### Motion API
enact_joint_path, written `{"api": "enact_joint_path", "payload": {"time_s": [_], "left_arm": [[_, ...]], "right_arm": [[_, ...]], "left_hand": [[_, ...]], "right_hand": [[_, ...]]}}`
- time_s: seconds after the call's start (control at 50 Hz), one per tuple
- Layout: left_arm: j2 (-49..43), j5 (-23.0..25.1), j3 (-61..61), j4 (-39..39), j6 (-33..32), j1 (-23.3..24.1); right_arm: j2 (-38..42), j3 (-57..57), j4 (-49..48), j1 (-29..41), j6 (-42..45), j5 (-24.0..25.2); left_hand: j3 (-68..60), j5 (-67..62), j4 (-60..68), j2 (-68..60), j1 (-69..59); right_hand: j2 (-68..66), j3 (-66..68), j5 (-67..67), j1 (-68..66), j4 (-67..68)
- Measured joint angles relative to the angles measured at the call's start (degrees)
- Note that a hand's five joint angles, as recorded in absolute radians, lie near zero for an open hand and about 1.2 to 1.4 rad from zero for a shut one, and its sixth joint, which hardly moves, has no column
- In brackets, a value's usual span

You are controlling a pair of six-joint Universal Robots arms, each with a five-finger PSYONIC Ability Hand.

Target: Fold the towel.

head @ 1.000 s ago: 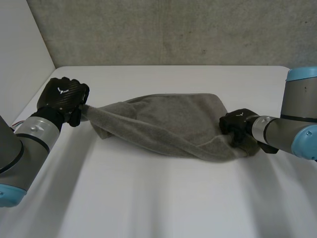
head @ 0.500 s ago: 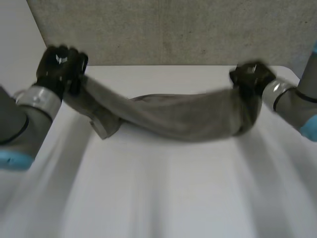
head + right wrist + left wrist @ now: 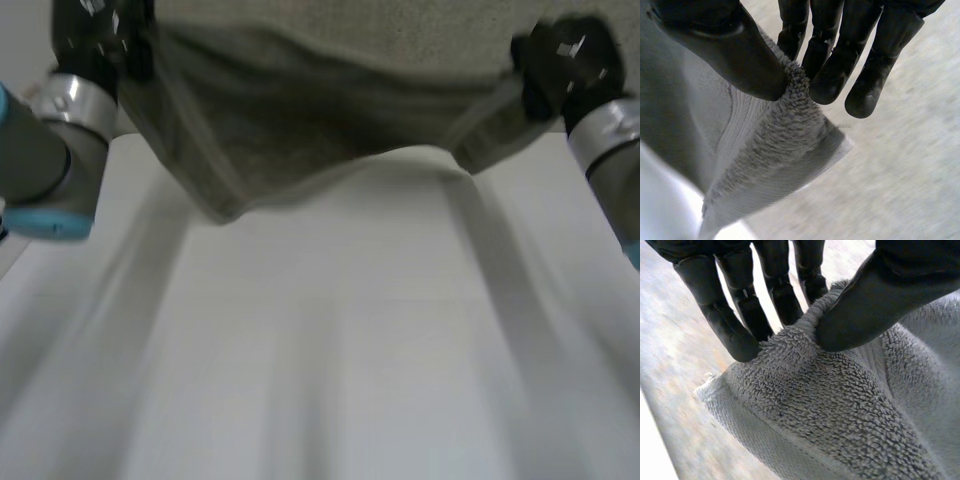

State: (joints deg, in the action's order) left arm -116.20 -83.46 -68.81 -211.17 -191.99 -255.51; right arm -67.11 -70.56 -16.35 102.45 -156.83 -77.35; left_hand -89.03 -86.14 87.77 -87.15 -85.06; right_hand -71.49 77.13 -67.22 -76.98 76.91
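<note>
Towel [image 3: 300, 120] hangs in the air, stretched between the two hands and sagging in the middle above the bench [image 3: 330, 350], where a second ago it lay bunched with only its ends pinched. The left hand [image 3: 95, 40] grips one top corner, pile nipped between fingers [image 3: 735, 330] and thumb, and the right hand [image 3: 565, 60] pinches the opposite corner the same way with its own fingers [image 3: 832, 75]. Lifted and spread like this, it looks ready to be laid flat for a first fold, not yet made.
</note>
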Motion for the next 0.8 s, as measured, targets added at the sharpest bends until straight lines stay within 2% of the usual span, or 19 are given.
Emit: {"api": "enact_joint_path", "payload": {"time_s": [0.18,0.28,0.38,0.48,0.64,0.8], "left_arm": [[1.87,7.38,-21.62,1.39,-11.04,-1.43],[2.92,9.30,-29.61,1.37,-17.98,-1.78],[5.93,9.49,-32.88,2.55,-20.88,-3.02],[10.89,9.33,-33.65,5.85,-20.62,-4.69],[24.60,9.38,-33.55,12.26,-14.57,-7.27],[34.29,9.61,-32.63,12.71,-9.88,-8.59]], "right_arm": [[-1.33,-13.86,11.75,-0.56,9.68,7.25],[-2.39,-21.25,13.44,-0.67,16.80,7.95],[-6.72,-25.14,13.71,-1.59,19.16,7.49],[-13.05,-26.37,14.02,-3.14,18.59,7.08],[-27.09,-24.31,18.25,-7.21,15.29,7.19],[-32.82,-17.53,25.63,-9.83,14.38,7.57]], "left_hand": [[-0.02,0.00,0.00,0.00,0.00],[-0.04,0.00,0.00,0.00,0.00],[-0.04,0.00,0.00,0.00,0.00],[-0.05,0.00,0.00,0.00,0.00],[-0.05,0.00,0.00,0.00,0.00],[-0.05,0.00,0.00,0.00,0.00]], "right_hand": [[0.00,0.01,0.00,0.00,0.00],[0.00,0.01,0.00,0.00,0.00],[0.00,0.01,0.00,0.00,0.00],[0.00,0.01,0.00,0.00,0.00],[0.00,0.01,0.00,-0.01,0.00],[0.00,0.01,-0.05,-0.01,0.00]]}}
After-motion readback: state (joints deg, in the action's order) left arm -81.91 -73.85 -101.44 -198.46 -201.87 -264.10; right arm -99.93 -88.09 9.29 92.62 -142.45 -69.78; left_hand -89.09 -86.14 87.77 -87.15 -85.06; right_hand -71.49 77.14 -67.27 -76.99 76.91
